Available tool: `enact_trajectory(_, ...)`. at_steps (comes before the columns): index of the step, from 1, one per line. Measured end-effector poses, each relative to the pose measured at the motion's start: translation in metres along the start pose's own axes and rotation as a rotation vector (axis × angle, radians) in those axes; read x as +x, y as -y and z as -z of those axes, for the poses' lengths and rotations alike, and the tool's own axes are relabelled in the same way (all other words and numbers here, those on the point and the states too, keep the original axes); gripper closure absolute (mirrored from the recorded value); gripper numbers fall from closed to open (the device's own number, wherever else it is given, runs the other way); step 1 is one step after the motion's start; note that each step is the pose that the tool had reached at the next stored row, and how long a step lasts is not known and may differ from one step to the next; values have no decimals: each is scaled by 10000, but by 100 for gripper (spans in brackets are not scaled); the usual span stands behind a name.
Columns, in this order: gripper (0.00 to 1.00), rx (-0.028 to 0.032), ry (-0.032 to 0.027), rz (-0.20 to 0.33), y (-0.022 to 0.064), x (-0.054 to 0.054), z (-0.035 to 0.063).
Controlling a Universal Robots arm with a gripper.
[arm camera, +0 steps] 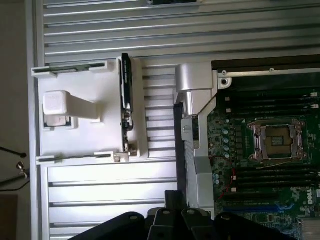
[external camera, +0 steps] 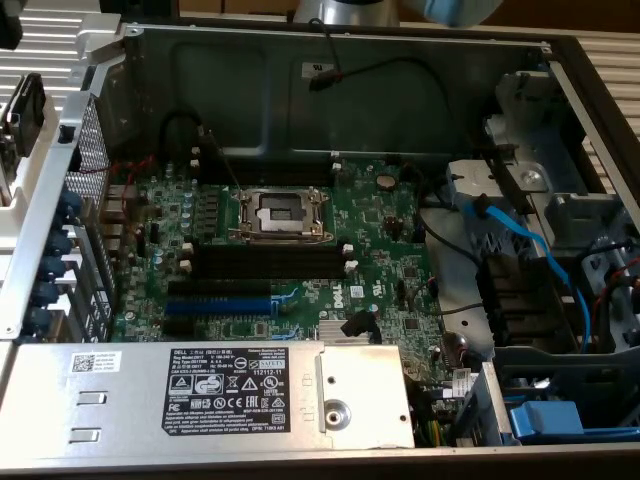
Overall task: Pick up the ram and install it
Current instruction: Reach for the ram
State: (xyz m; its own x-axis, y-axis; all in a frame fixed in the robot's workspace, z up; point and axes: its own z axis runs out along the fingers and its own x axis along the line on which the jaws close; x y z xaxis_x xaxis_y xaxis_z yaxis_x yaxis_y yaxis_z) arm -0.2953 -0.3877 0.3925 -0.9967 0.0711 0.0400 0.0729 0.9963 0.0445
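The wrist view gives the ram (arm camera: 125, 100) edge-on: a thin dark strip standing in a white holder (arm camera: 80, 130) on the ribbed table (arm camera: 110, 190), outside the case (arm camera: 195, 90). Its label cannot be made out, so this is only probably the stick. The gripper (arm camera: 176, 212) is cut off at the picture's edge. Its black fingers (arm camera: 162, 220) are pressed together with nothing between them, apart from the ram and near the case wall. Part of the board (arm camera: 225, 145) and the socket (arm camera: 277, 140) show past that wall.

The exterior view looks into the case. Black slots (external camera: 265, 262) lie just beside the socket, with a blue slot (external camera: 225, 305) near them. The power supply (external camera: 130, 400) covers the board's near edge, and blue cables (external camera: 545, 270) run on the exterior view's right. A bit of the arm (external camera: 345, 10) is cut off at the top edge.
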Motion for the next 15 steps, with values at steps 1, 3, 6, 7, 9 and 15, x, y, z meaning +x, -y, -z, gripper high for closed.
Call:
enact_trajectory(1, 90, 2, -24, -2, -3, 24, -1)
enact_trajectory(3, 90, 3, -26, -2, -3, 25, -2)
enact_trajectory(6, 90, 24, -27, -2, -13, 49, -3)
enact_trajectory(7, 90, 41, -25, -1, -25, 76, -4)
enact_trajectory(9, 90, 58, -24, 0, -53, 149, -10)
enact_trajectory(15, 90, 63, -23, 11, -81, 405, -32)
